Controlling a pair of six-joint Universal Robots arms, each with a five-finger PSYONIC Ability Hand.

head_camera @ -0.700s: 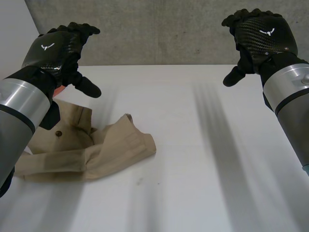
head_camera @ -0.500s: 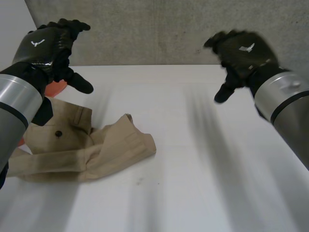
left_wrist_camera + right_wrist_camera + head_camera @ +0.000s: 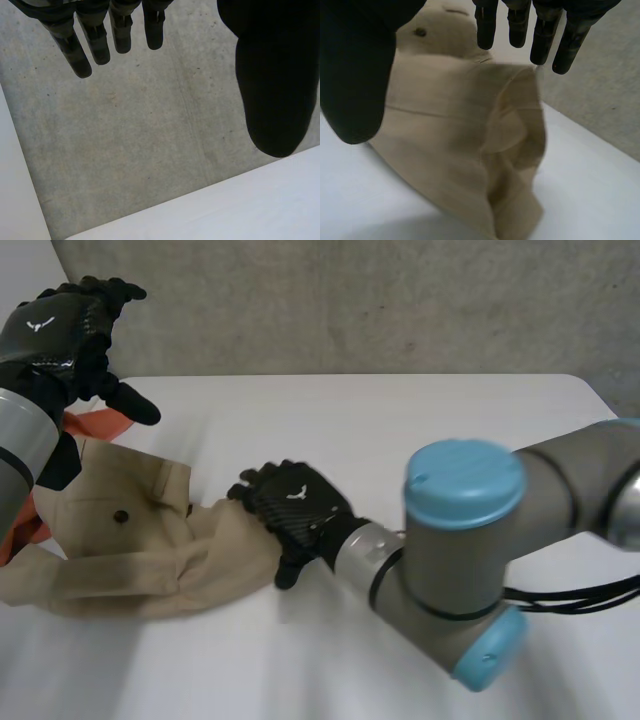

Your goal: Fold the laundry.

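Two black hands, both open and empty. Nearest, right hand (image 3: 295,515) at the right end of the crumpled beige cotton garment (image 3: 150,550), fingers (image 3: 520,25) straight, thumb held wide, rumpled hem under the palm; contact unclear. Soft folds, one dark button (image 3: 121,516). Bare smooth white table (image 3: 430,410) right of the garment. Beyond its left end, orange cloth (image 3: 95,423); above that, left hand (image 3: 55,335) raised, fingers (image 3: 97,42) straight.

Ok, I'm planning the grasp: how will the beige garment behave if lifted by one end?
Probably floppy: the beige garment lies crumpled in soft folds, so the rest would likely sag. Likely light, since the cloth looks thin. Its open end under the right hand may collapse when pinched.
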